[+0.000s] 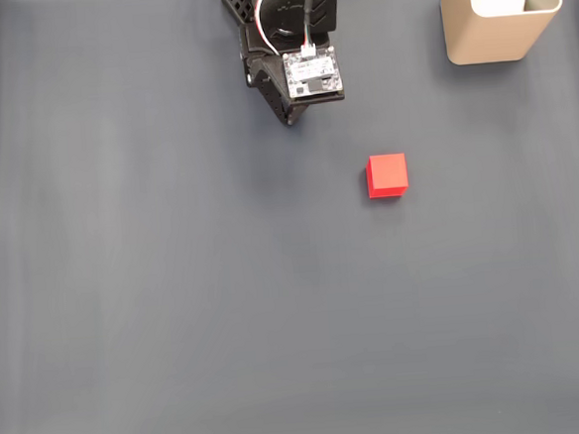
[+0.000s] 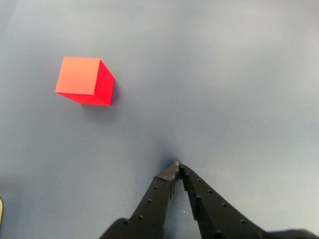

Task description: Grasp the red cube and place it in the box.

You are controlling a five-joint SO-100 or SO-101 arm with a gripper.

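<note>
Red cube (image 2: 83,81) sits on table (image 2: 239,74), up-left of tool (image 2: 177,167) in wrist view, well apart from box (image 1: 499,19). Tool tips pressed together, empty. Cube looks rigid, light, smooth: you should spread tool, pinch two opposite flat faces mid-height.

The arm (image 1: 292,38) is seen from above in the fixed view, folded compactly at the top edge, with a white circuit board and red and white wires carried on its upper side. The gripper (image 1: 288,118) is pointed downward and toward the lower part of that view. In the wrist view, the gripper (image 2: 176,167) is entered from the bottom edge; its 2 black fingers (image 2: 154,204) are brought together at the tips, with no gap left between them and nothing held.
</note>
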